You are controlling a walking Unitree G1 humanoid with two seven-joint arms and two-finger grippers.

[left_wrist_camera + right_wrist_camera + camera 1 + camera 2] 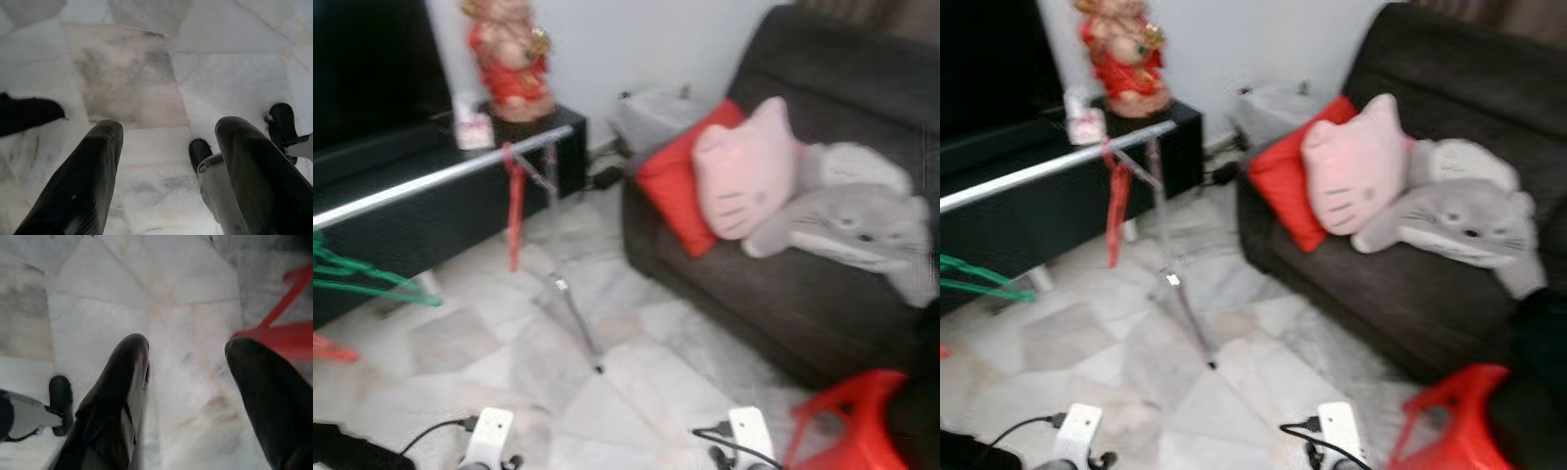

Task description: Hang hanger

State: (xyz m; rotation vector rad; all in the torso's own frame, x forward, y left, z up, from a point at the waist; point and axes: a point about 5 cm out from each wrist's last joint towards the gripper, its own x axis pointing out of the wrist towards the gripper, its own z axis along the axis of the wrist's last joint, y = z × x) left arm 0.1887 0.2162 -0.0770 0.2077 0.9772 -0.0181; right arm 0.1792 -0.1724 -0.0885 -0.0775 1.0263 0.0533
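Two grippers, left [168,161] and right [188,396], fingers apart, empty.
Your green hanger [367,274] hangs below the rail [440,178]; probably light, stiff wire—grip its shoulder.

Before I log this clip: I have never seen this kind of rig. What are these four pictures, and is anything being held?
This is a wheeled robot with two arms. The two wide pictures come from its head camera, looking down into a living room: a silver clothes rail, green hangers at its left end, a dark sofa with a red cushion and plush toys, and a red stool at lower right. The other two pictures come from wrist cameras looking along each arm's black jaws. The left gripper and right gripper both hang open over the marble floor. Nothing is held.
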